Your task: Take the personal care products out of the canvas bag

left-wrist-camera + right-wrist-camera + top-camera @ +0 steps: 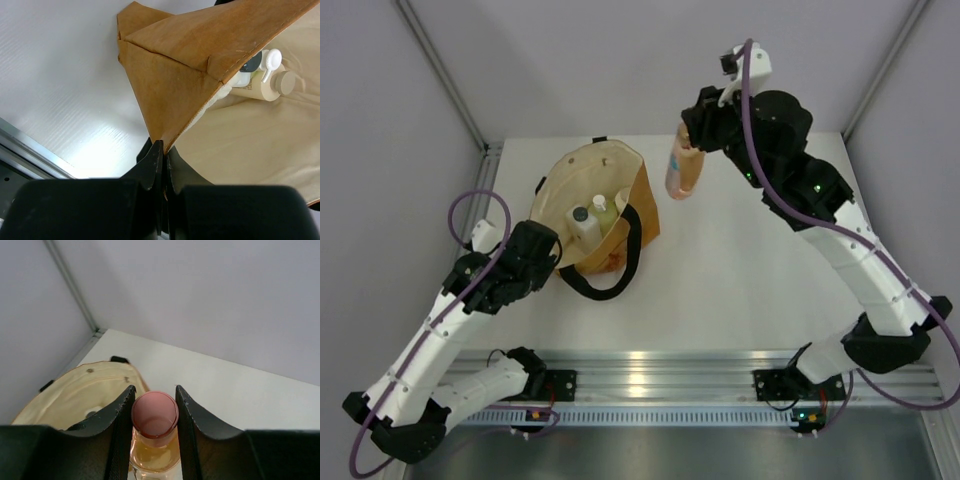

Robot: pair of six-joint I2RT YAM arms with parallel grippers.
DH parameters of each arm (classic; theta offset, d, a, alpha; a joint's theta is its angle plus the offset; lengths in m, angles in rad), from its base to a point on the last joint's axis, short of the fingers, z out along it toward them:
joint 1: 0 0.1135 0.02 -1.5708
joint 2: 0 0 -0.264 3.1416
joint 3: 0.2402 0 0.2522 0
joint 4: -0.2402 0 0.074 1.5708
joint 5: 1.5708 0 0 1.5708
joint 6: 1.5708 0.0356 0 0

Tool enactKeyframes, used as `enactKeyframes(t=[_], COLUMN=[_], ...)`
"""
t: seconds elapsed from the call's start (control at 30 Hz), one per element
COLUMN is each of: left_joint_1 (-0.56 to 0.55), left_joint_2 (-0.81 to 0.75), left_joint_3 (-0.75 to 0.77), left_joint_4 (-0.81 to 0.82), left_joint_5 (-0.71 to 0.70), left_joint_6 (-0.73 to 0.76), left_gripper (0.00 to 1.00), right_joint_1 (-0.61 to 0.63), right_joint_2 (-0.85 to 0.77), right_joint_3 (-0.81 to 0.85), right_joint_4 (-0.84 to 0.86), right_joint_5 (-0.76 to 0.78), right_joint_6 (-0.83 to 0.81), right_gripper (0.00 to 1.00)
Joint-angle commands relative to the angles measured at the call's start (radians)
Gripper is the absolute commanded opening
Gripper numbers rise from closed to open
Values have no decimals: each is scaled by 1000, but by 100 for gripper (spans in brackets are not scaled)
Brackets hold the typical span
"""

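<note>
Where right claw (154,392) pinches, amber bottle (155,452) hangs between.

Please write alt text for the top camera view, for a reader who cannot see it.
The right hand holds an amber bottle by its top, just right of an open canvas bag on a white table. The left hand pinches the bag's near edge; two more bottles are visible inside.
</note>
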Motion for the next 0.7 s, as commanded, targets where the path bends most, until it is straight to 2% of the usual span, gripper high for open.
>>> enactKeyframes(t=[0.0,0.23,0.3,0.37,0.4,0.67], left_joint_1=[-1,-1,-1,-1,-1,-3], left_joint_2=[-3,0,5,8,10,19], left_joint_3=[37,37,38,38,38,35], left_joint_4=[13,17,20,22,22,45], left_joint_5=[-17,-11,-6,-3,-1,6], left_joint_6=[15,26,31,32,34,61], left_gripper=[0,0,0,0,0,0], right_joint_1=[-106,-342,-390,-407,-420,-453], right_joint_2=[-139,-260,-300,-342,-347,-295], right_joint_3=[-111,-433,-581,-697,-790,-1042], right_joint_4=[194,380,499,684,723,1044], right_joint_5=[28,-73,-103,-131,-130,-208], right_joint_6=[23,33,23,1,-3,-62], right_gripper=[0,0,0,0,0,0])
